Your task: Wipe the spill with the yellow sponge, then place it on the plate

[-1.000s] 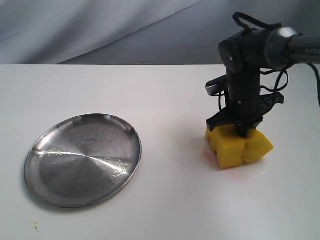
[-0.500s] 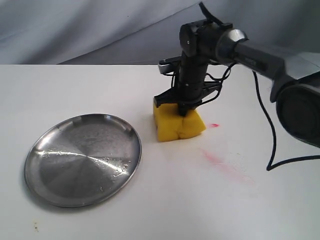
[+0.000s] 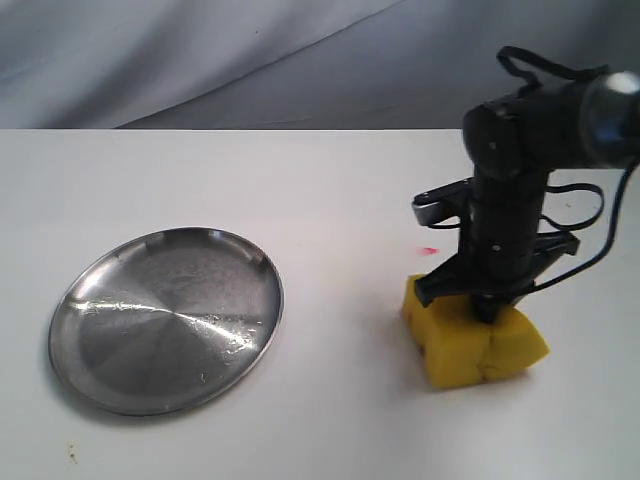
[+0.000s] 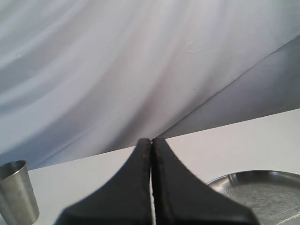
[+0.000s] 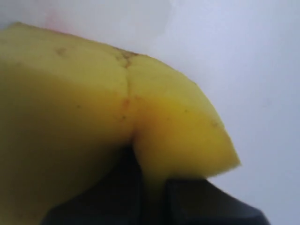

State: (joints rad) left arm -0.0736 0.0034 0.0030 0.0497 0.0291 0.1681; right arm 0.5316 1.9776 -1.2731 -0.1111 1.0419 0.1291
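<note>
Right fingers and sponge: my right fingers [image 3: 487, 303] pinch the yellow sponge [image 3: 470, 350] across its middle, creasing the foam. The sponge sits on the desk [image 3: 330, 190], well apart from the plate [image 3: 165, 320], to the plate's right in the exterior view. A small pink-red mark [image 3: 430, 250] lies on that same side of the plate, just behind the sponge. My left fingers [image 4: 151, 183] are pressed together, holding nothing.

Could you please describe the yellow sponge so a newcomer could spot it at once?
On the white table, look right of the round silver plate, under the black arm. There the right pincer pinches the yellow sponge, the only bright yellow block, creased down its middle.
</note>
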